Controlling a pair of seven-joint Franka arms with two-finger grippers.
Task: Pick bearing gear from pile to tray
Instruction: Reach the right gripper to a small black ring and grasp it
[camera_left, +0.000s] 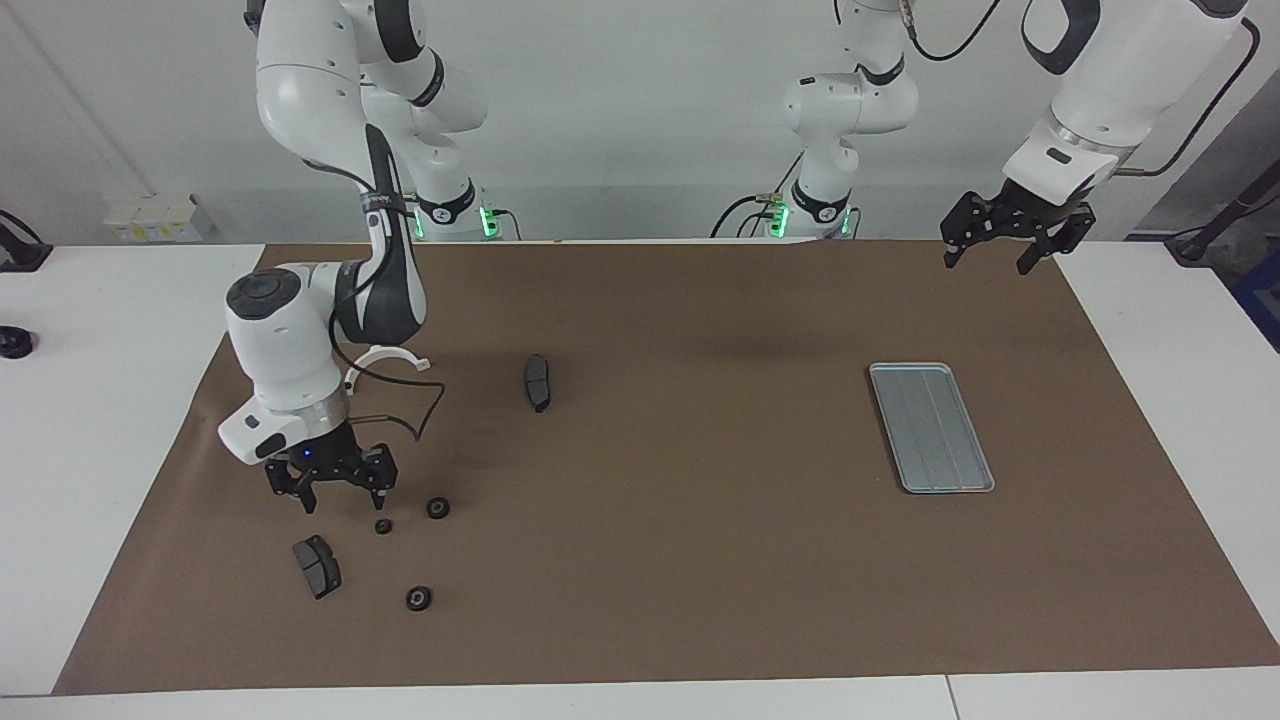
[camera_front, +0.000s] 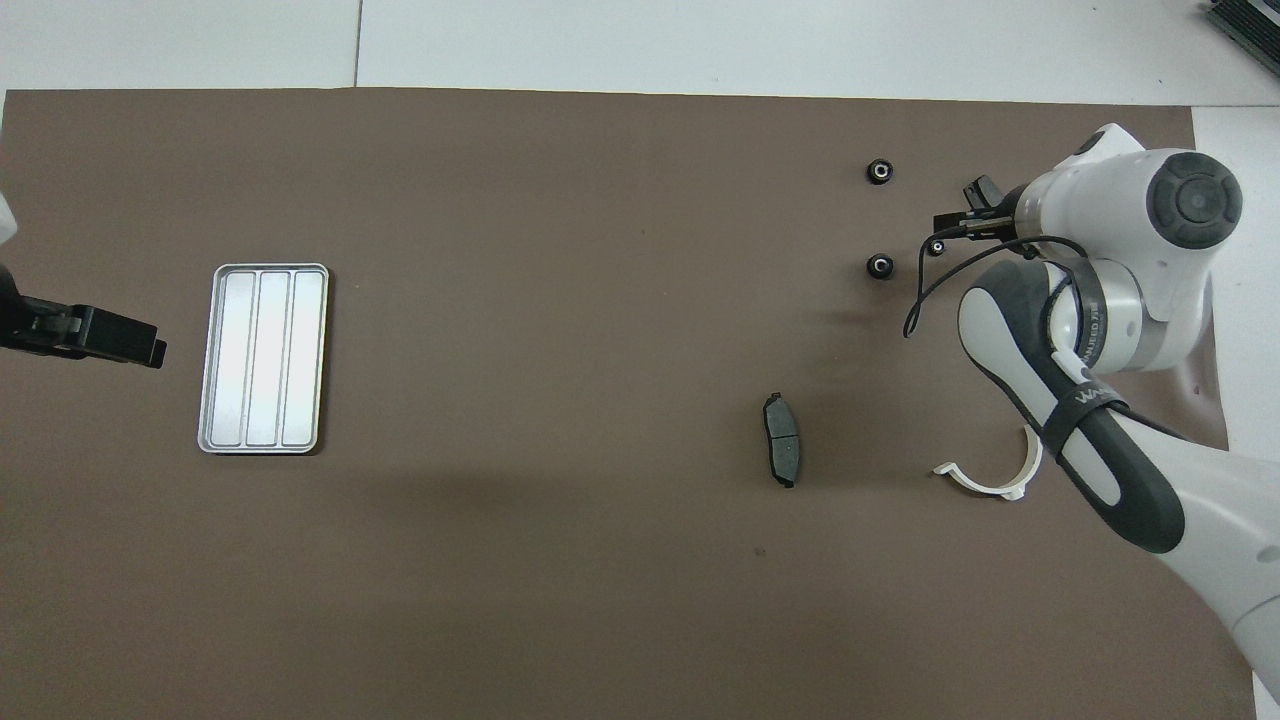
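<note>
Matt brown paper-like mat (camera_left: 640, 560); brushed silver metal tray (camera_left: 931, 427); glossy white arms.

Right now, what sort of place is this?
Probably a robotics lab bench: two Franka arms at a white table with a brown mat, small black machine parts scattered on it, and a metal tray.

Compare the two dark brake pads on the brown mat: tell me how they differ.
Place: the brake pad by the bearings lies farther from the robots, near the right arm's end; the lone brake pad lies nearer the robots, toward the table's middle.
Neighbours: the first lies near three small black bearing gears; the second lies alone, apart from the white curved bracket.
Pose: the first lies askew; the second runs nearly straight away from the robots.
Shared: both dark grey, flat, untouched.
</note>
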